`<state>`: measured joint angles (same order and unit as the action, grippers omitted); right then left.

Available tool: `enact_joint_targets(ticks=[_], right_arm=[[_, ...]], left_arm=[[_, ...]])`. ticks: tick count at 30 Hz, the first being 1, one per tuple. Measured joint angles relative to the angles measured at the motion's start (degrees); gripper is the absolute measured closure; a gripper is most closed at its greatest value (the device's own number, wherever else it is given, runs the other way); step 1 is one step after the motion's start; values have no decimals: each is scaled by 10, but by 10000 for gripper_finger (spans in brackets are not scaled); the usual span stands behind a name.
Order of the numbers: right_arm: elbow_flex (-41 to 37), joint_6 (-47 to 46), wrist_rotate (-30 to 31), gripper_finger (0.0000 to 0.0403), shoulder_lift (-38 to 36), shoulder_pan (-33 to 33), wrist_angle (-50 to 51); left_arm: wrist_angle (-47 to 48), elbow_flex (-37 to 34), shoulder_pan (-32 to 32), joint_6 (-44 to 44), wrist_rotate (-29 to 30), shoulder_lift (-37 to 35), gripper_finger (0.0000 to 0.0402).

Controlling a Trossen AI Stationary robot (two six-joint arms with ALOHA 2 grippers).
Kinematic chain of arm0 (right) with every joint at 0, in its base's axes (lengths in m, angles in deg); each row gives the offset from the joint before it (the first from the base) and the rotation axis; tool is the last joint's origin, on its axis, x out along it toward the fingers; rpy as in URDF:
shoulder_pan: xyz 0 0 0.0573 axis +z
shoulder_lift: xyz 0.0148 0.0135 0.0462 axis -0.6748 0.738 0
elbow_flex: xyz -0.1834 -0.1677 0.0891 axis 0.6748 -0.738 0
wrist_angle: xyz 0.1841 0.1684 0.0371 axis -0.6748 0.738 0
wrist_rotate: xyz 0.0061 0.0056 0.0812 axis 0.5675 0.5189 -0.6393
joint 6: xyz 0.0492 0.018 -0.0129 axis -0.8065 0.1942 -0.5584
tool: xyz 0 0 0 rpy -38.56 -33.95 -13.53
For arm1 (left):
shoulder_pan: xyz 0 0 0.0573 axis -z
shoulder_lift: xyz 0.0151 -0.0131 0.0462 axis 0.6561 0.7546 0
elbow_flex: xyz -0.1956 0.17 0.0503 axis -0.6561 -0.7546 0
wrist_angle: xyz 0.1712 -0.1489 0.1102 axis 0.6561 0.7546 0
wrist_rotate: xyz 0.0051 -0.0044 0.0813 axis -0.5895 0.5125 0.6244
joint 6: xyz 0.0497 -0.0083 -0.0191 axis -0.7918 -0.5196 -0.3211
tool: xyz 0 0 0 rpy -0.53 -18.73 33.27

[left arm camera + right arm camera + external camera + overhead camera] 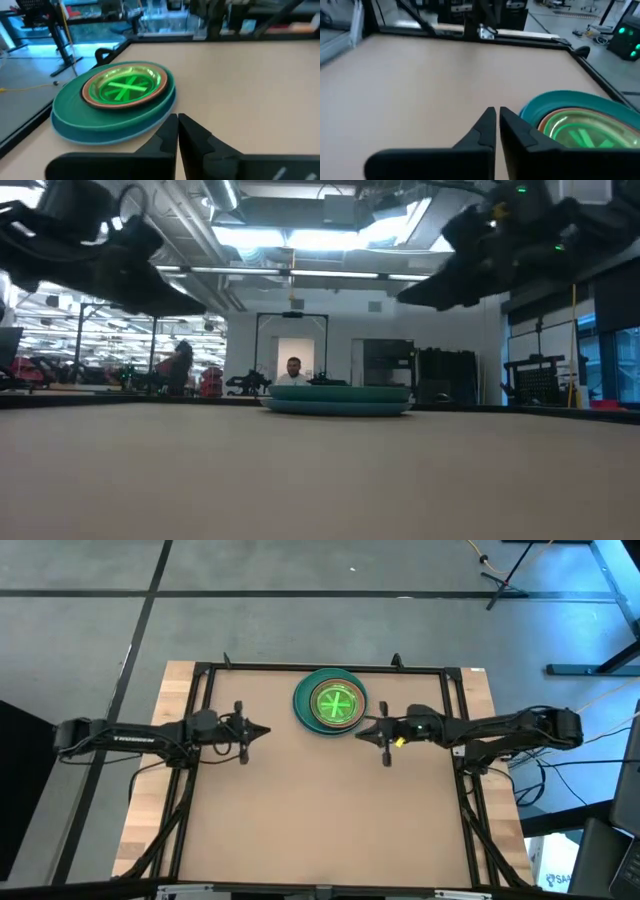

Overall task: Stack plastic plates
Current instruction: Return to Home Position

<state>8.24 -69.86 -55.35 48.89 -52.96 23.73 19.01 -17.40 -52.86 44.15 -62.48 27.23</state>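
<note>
The plastic plates (335,703) sit in one stack, seemingly complete, by the far edge of the table (320,830), so I judge my left gripper (265,730) and right gripper (360,730), both pressed together and empty, need only retreat home.

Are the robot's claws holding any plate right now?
No, nothing is held. The left gripper and right gripper are shut and empty, near the stack of plates.
</note>
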Motion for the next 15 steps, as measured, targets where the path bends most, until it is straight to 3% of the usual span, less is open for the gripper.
enact_joint_targets(ticks=[7,15], right_arm=[[-88,-47,-19,401,-115,0,-23],[-167,-89,-17,402,-263,0,-28]], left_arm=[[6,-53,0,37,-48,-126,399],[39,-53,0,61,-78,-240,398]])
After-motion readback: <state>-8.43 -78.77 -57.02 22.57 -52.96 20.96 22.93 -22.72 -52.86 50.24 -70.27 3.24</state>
